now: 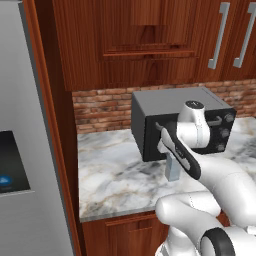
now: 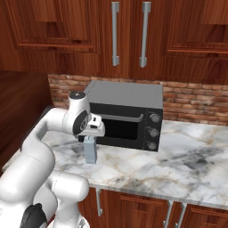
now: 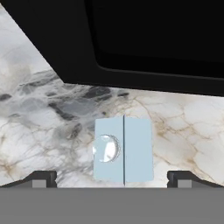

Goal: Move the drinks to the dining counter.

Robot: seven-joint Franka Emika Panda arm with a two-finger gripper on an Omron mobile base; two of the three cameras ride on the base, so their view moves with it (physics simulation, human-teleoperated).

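**A:** Where is the carton right now?

**B:** Upright on the marble table, just in front of the black microwave. In the left base view it sits low and right of center, half hidden behind the arm. In the hand view it is in the lower middle of the frame, seen from above, with its ridge running up the picture.

**A:** And the pincer?

**B:** Spread wide and holding nothing. It hangs over the carton, with one dark fingertip at the lower left of the hand view and the other at the lower right. The carton lies between them, touching neither.

**A:** How do you think it will handle?

**B:** My guess is thin card walls, fairly light, and smooth enough to slide. It is tall and narrow, so a nudge near the top could tip it toward the microwave. A hard squeeze would probably dent it.

**A:** So where should it be held?

**B:** Across the two flat sides below the sloped roof, with the fingers square to the ridge. That keeps them off the round cap on the left slope.

**A:** Anything in it?

**B:** I cannot tell, because the cap is on and the walls are opaque. The microwave door looks closed, and its dark window shows nothing inside. I cannot make out a bottle on this table.
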